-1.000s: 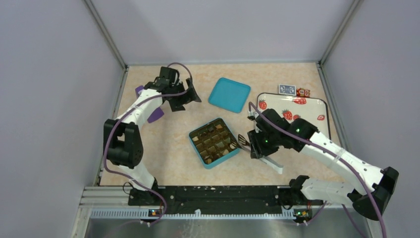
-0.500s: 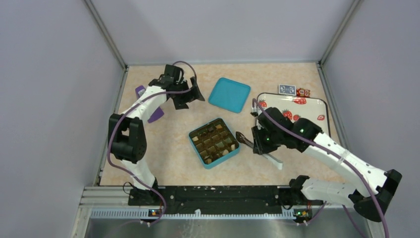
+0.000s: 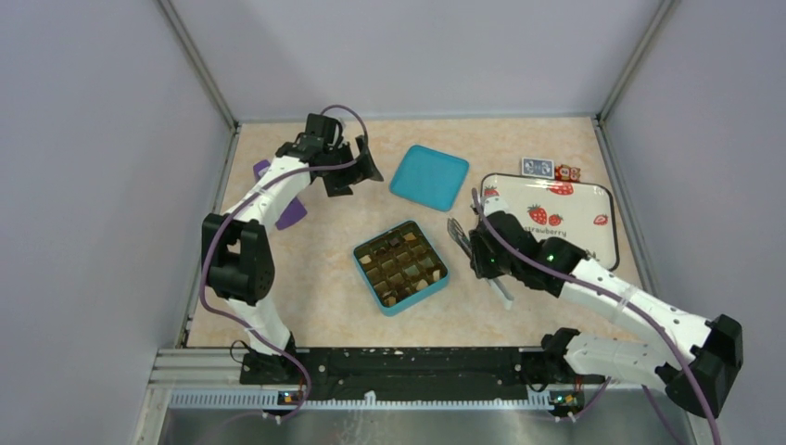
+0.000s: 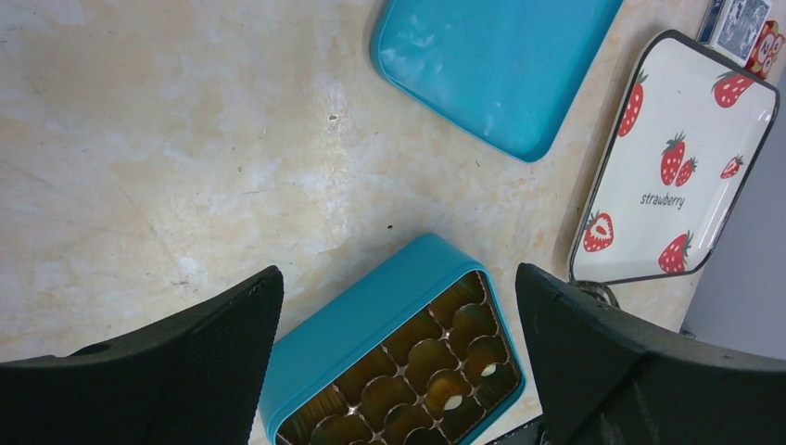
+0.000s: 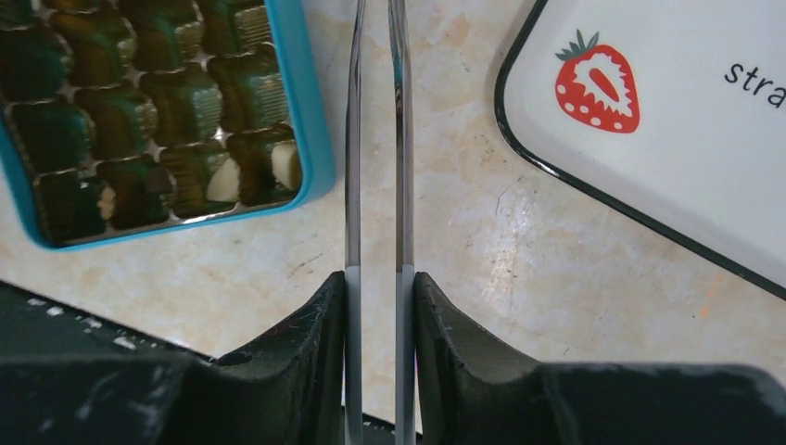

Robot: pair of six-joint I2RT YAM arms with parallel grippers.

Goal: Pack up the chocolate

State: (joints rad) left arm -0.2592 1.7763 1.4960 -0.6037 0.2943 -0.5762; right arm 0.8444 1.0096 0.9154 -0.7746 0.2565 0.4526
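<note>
The worktop (image 4: 139, 139) has a marbled, stone-look face, smooth with a dull sheen and a few fine scratches. The teal box (image 4: 371, 315) and its lid (image 4: 491, 65) look like painted tin, smooth and satin. Inside the box, a gold insert (image 4: 436, 357) shines like foil. The strawberry tray (image 5: 667, 139) is glossy white with a dark rim. The tongs (image 5: 353, 139) are bright polished metal, pinched in the right end effector (image 5: 375, 287), whose black fingers (image 5: 306, 352) look matt. The left end effector (image 4: 397, 278) has finely grained black pads (image 4: 222, 352).
</note>
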